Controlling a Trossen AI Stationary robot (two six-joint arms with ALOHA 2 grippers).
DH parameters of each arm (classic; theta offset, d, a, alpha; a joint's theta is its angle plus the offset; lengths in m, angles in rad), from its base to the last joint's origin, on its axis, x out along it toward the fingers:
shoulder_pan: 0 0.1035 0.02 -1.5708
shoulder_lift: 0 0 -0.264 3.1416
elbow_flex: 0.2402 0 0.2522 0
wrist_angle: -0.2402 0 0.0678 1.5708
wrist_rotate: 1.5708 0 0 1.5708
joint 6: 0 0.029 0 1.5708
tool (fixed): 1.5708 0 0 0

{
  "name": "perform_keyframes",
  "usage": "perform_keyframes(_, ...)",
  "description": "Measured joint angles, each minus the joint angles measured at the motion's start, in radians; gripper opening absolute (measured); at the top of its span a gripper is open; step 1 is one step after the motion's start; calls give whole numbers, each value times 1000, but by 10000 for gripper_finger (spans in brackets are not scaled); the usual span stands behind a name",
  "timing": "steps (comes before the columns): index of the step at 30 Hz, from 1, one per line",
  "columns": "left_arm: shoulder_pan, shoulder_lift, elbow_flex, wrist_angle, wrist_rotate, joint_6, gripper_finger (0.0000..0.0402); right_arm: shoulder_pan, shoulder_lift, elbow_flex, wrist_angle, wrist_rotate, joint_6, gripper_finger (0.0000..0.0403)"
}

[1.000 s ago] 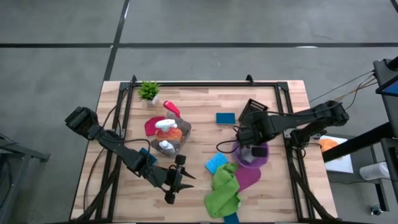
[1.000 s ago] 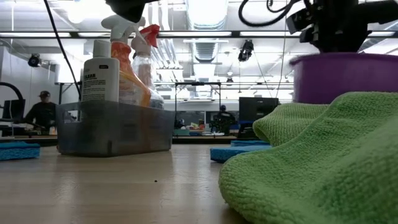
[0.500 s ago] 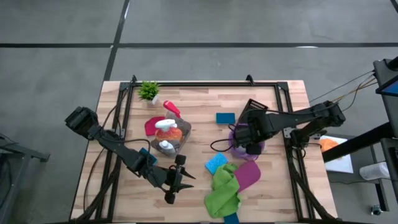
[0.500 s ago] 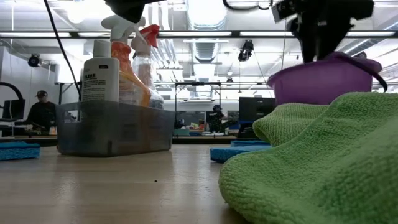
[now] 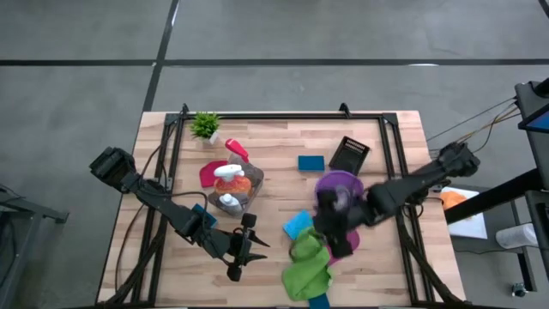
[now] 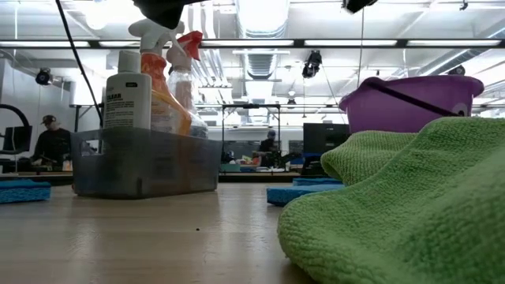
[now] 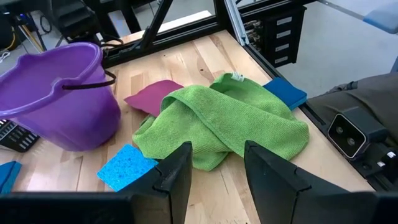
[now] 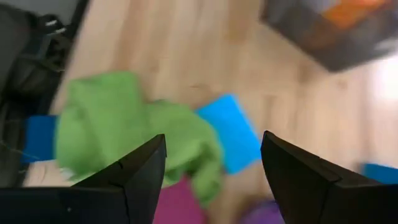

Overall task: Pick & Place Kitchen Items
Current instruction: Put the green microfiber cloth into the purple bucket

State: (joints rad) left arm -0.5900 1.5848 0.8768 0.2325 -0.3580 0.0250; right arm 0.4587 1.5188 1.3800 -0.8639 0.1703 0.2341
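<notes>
Right hand (image 8: 211,177): hung over the green cloth (image 5: 306,263) and the magenta cloth (image 5: 346,240) at the near middle of the surface (image 5: 283,142), fingers spread and holding nothing.
Left hand (image 7: 214,171): waited at the near left of the surface, fingers apart with nothing between them, pointed toward the green cloth.
Purple bucket (image 5: 337,185): stood upright on the surface just far of the right hand, its dark handle (image 7: 87,84) lying against the rim.
Green cloth: lay bunched near the front edge, partly over the magenta cloth and over a blue sponge (image 7: 285,91) at its near side.
Other sponges: one light blue sponge (image 5: 297,226) lay just left of the green cloth; a darker one (image 5: 310,162) lay farther back, left of a black object (image 5: 349,154).
Grey bin (image 6: 146,162): sat left of centre, holding the orange spray bottle (image 6: 162,95), a red-topped bottle (image 6: 189,59) and a white bottle (image 6: 126,91).
Red cloth (image 5: 208,174): showed beside the bin's left side.
Potted plant (image 5: 205,125): stood at the far left corner.
</notes>
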Motion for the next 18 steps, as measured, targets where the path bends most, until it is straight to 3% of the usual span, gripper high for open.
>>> perform_keyframes(7,0,0,0,0,0,1,147,118,193,-3,3,1,104,258)
perform_keyframes(18,0,0,0,2,0,5,147,121,463,101,-9,-42,28,258)
